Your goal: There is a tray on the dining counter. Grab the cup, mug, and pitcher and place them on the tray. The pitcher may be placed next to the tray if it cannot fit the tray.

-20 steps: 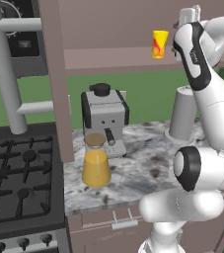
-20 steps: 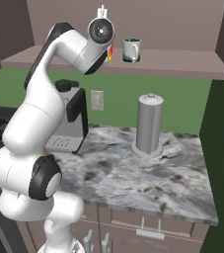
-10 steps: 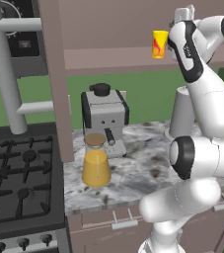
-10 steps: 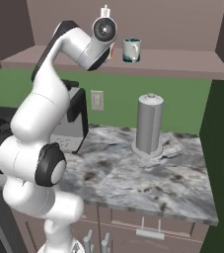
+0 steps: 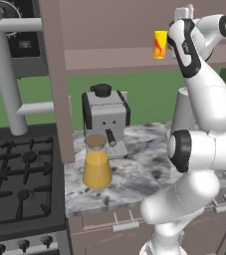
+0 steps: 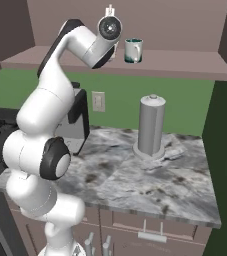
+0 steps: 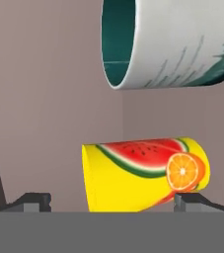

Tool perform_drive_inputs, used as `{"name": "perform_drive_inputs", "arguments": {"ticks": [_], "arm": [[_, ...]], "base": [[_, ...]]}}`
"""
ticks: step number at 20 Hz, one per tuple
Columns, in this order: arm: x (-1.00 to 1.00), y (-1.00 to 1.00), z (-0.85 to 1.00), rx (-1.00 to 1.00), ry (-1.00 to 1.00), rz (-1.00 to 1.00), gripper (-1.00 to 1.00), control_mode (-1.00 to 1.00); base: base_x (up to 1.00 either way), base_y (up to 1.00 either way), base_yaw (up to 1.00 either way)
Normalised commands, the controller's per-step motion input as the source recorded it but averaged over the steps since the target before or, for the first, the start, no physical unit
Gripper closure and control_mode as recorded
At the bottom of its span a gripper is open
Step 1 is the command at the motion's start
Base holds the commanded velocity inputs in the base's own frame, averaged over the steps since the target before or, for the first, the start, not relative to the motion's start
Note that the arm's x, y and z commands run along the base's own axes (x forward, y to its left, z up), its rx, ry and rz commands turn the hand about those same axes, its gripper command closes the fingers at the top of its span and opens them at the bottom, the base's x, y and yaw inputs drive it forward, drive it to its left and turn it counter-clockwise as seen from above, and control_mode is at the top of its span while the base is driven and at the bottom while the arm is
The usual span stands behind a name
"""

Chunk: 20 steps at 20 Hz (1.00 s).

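On the left stands the stove (image 5: 20,184), and just beside it on the marbled worktop (image 5: 149,172) sits the pitcher (image 5: 96,164) of orange liquid, in front of a coffee machine (image 5: 106,119). Further right, up on the brown shelf (image 5: 114,60), the cup (image 5: 160,44) stands upright (yellow, with a watermelon and orange print). The gripper (image 7: 112,198) is raised to shelf height with its jaws spread wide, still short of the cup, gripping nothing. The mug (image 6: 133,50) stands next along the shelf, and a grey cylinder (image 6: 151,125) rests on the worktop below.
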Motion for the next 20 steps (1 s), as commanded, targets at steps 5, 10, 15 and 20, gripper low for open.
{"name": "perform_drive_inputs", "arguments": {"ticks": [5, 10, 15, 20], "arm": [[0.18, 0.00, -0.03, 0.00, 0.01, 0.00, -1.00, -1.00], [0.13, 0.00, -0.08, 0.00, 0.02, 0.00, -1.00, -1.00], [0.07, 0.00, -0.15, 0.00, 0.01, 0.00, -1.00, -1.00], [0.04, 0.00, -0.18, 0.00, 0.00, 0.00, -1.00, -1.00]], "base": [[0.00, 0.00, 0.00], [0.00, 0.00, 0.00], [0.00, 0.00, 0.00], [0.00, 0.00, 0.00]]}}
